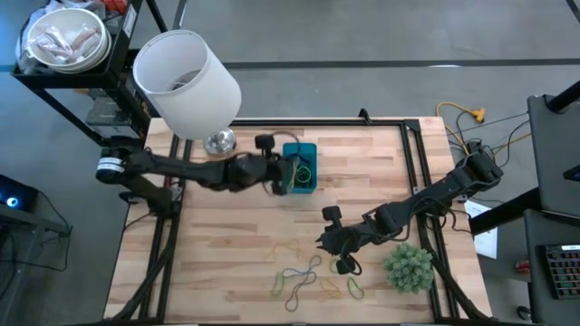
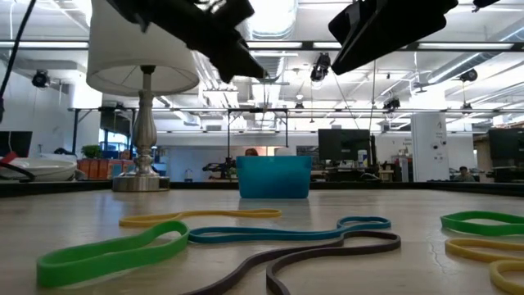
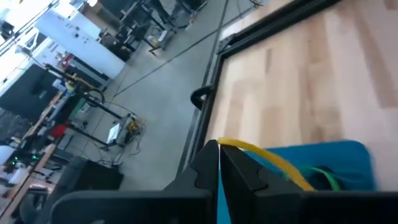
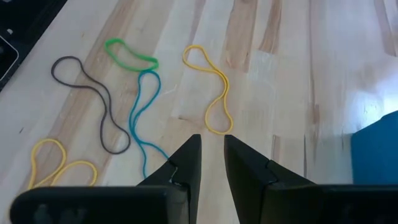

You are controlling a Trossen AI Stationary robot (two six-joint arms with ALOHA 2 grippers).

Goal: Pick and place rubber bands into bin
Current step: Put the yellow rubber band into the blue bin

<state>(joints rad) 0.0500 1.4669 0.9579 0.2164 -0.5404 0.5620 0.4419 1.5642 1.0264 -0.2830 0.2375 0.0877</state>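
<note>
The blue bin (image 1: 306,150) stands at the far middle of the table, with a green rubber band (image 3: 326,178) inside. My left gripper (image 3: 218,147) hovers over the bin's left side, shut on a yellow band. My right gripper (image 4: 212,140) is open above bare wood, right of the middle. Ahead of it lie loose bands: a yellow one (image 4: 210,93), a green one (image 4: 130,55), a teal one (image 4: 144,112), a dark one (image 4: 93,99) and another yellow one (image 4: 55,163). The same bands lie flat near the table's near edge (image 1: 299,276). My left gripper pinches a yellow rubber band (image 3: 231,144) between its two fingertips, at one end of the loop. The rest of the band (image 3: 289,169) trails away from the tips over the blue bin (image 3: 292,186), lifted off the table.
A lamp with a big white shade (image 1: 186,81) and a metal base (image 1: 219,140) stands left of the bin. A fuzzy green plant ball (image 1: 408,267) sits at the near right. Black frame rails (image 1: 412,163) run along the table's sides. Bare wood lies left of the bands.
</note>
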